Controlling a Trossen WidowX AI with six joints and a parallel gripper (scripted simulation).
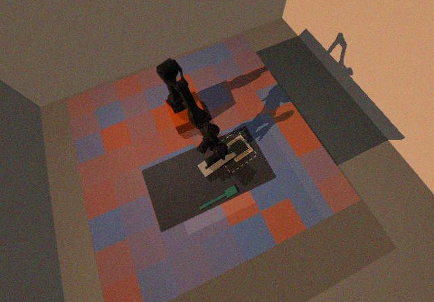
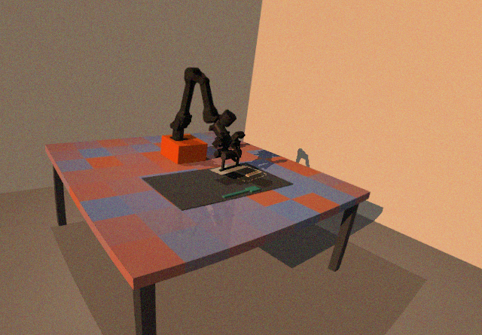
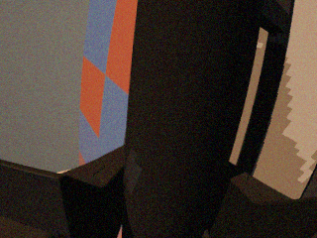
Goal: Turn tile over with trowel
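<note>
My gripper [image 1: 215, 158] [image 2: 230, 165] [image 3: 170, 151] is low over the mat [image 1: 168, 193] [image 2: 175, 187] and shut on the dark handle of what looks to be the trowel, a flat tool with a pale plate [image 1: 203, 170] [image 2: 215, 171] [image 3: 303, 50]. The plate is level or nearly so, left of the dashed outline [image 1: 255, 155] [image 2: 266, 175]. Beside it, what looks to be the tile [image 1: 243, 157] [image 2: 254, 173] shows a pale U-shaped border round a dark middle. It lies flat or nearly flat, mostly within the outline. Which side is up, and whether plate and tile touch, I cannot tell.
A green long-handled tool [image 1: 231, 191] [image 2: 253, 189] lies along the mat's front edge. The orange block [image 1: 182, 121] [image 2: 190, 152] under the arm's base stands behind the mat on the chequered table [image 1: 108, 235] [image 2: 117, 242]. Dark shadows fall over the mat near the outline.
</note>
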